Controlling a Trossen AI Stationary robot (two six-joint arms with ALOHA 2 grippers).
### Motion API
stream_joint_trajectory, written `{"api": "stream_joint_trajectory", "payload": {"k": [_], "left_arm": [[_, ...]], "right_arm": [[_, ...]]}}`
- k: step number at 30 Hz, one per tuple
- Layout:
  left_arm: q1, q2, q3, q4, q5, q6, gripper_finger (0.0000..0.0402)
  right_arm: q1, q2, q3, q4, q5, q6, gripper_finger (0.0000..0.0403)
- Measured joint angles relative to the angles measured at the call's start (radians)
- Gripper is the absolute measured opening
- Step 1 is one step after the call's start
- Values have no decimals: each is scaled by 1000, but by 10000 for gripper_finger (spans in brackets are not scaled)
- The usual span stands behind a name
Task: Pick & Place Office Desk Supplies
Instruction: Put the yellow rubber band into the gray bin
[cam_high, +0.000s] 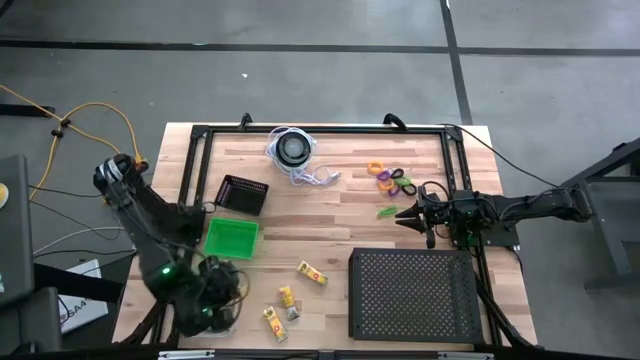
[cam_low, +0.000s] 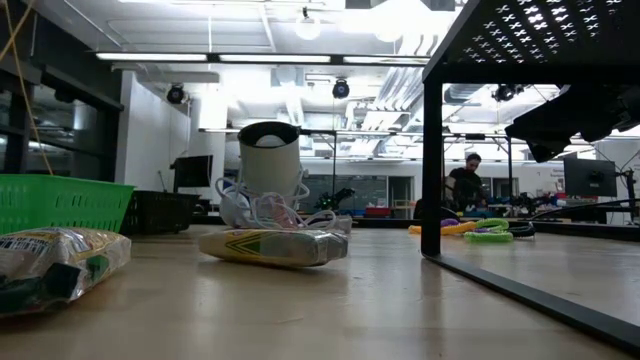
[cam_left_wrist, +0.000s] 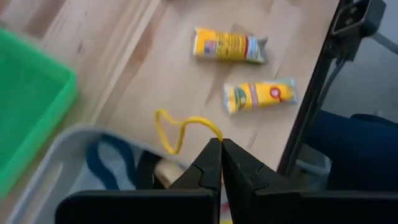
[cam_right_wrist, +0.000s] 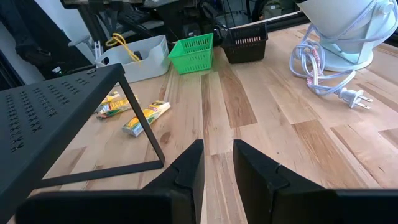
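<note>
My left gripper (cam_left_wrist: 221, 148) is at the table's near left, shut on a yellow rubber band (cam_left_wrist: 177, 127). It hangs over a pale grey bin (cam_left_wrist: 74, 155) that holds a blue band (cam_left_wrist: 102, 165). In the right wrist view the same yellow band (cam_right_wrist: 119, 42) dangles above that bin (cam_right_wrist: 140, 55). Yellow packets (cam_high: 312, 272) (cam_high: 286, 296) (cam_high: 270, 317) lie flat on the wood in the near middle. Coloured rings (cam_high: 390, 178) lie at the far right. My right gripper (cam_right_wrist: 217, 155) waits open by them at the right edge, with nothing between its fingers. My left gripper pinches the yellow rubber band by one end of its loop (cam_left_wrist: 215, 132) between its two fingertips, which slant downward. The rest of the loop hangs slack from the tips, lifted clear of the table and over the grey bin's rim.
A green basket (cam_high: 232, 238) and a small black basket (cam_high: 242, 194) stand left of centre. A white drum-shaped device with a white coiled cord (cam_high: 293, 150) sits at the far middle. A large black perforated tray (cam_high: 415, 293) on legs fills the near right.
</note>
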Motion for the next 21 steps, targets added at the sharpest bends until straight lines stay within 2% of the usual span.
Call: {"api": "stream_joint_trajectory", "payload": {"k": [10,21], "left_arm": [[-194,-11,0,-174,-37,-345,1],[-210,23,-5,-188,-37,-387,1]], "right_arm": [[0,0,0,0,0,0,73],[0,0,0,0,0,0,73]]}}
